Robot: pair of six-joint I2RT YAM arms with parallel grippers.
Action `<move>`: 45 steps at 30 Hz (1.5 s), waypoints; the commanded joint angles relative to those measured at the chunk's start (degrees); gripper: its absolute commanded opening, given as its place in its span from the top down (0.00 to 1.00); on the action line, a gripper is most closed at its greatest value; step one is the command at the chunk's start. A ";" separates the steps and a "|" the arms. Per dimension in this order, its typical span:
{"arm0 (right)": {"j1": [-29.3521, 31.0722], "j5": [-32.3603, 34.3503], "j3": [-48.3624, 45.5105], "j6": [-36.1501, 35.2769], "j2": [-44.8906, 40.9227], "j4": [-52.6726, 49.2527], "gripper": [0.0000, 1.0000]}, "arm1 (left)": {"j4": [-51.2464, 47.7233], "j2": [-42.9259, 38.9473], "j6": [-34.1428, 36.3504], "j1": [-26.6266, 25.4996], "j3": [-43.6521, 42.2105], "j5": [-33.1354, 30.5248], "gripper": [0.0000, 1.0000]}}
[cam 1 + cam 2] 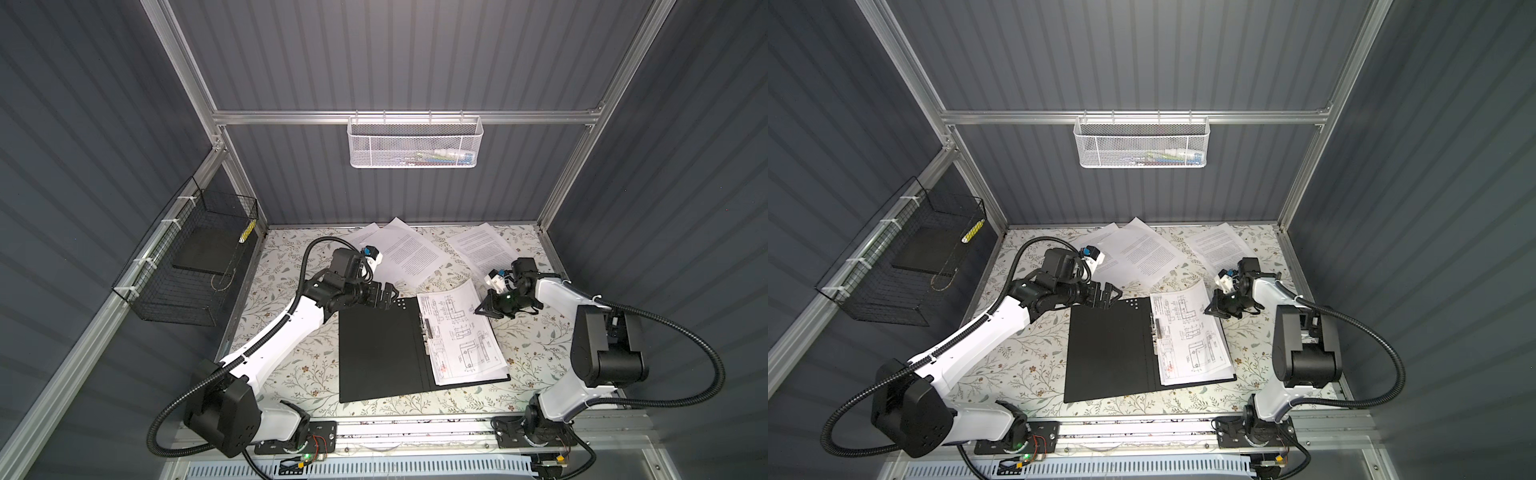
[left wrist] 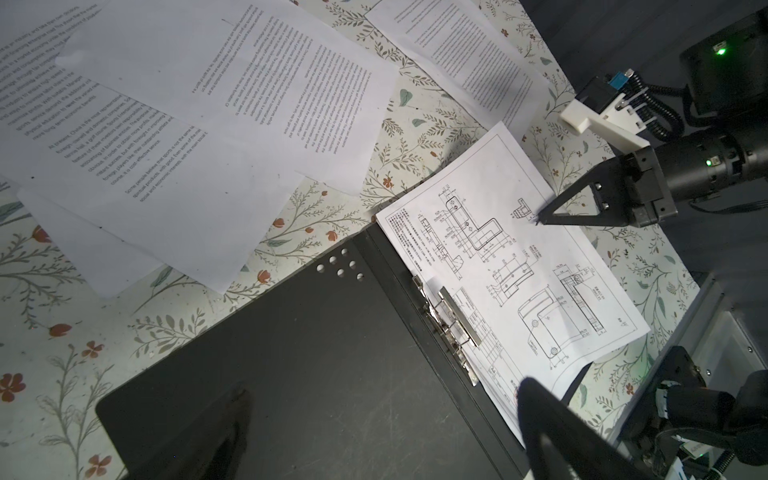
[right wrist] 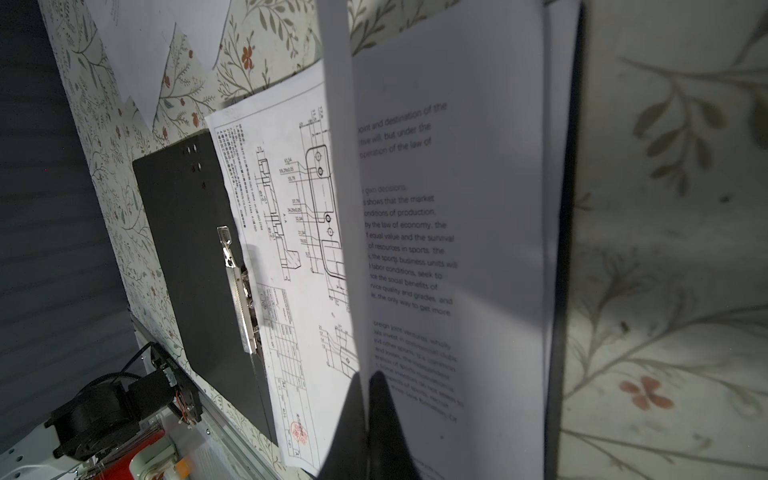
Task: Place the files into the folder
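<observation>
The folder (image 1: 378,353) (image 1: 1108,353) lies open on the table, black inside up, with its metal clip (image 1: 426,328) at the spine. On its right half rest files, the top one a drawing sheet (image 1: 457,332) (image 2: 519,266). My right gripper (image 1: 478,309) (image 3: 368,378) is shut on that sheet's right edge, which curls up off a text sheet (image 3: 436,249) beneath. My left gripper (image 1: 392,297) (image 2: 384,388) hangs open over the folder's far left corner, holding nothing. More loose files (image 1: 409,253) (image 1: 482,245) lie overlapping near the back wall.
A white mesh basket (image 1: 415,143) hangs on the back wall. A black wire basket (image 1: 187,266) is fixed to the left wall. The floral table cover (image 1: 291,365) shows around the folder. Aluminium frame posts stand at the back corners.
</observation>
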 commanded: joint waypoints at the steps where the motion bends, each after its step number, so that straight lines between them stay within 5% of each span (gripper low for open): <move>1: 0.22 -1.22 -1.02 -0.02 1.01 0.12 1.00 | -1.88 -0.24 0.50 -0.11 -0.72 -1.87 0.00; 21: 1.32 -2.89 -3.07 0.24 1.64 2.59 1.00 | -1.51 1.88 1.65 -0.13 -3.96 -2.71 0.00; 45: 1.22 9.58 -2.40 -5.04 -4.16 -2.32 1.00 | -1.70 2.64 1.65 -0.12 -3.72 -1.26 0.00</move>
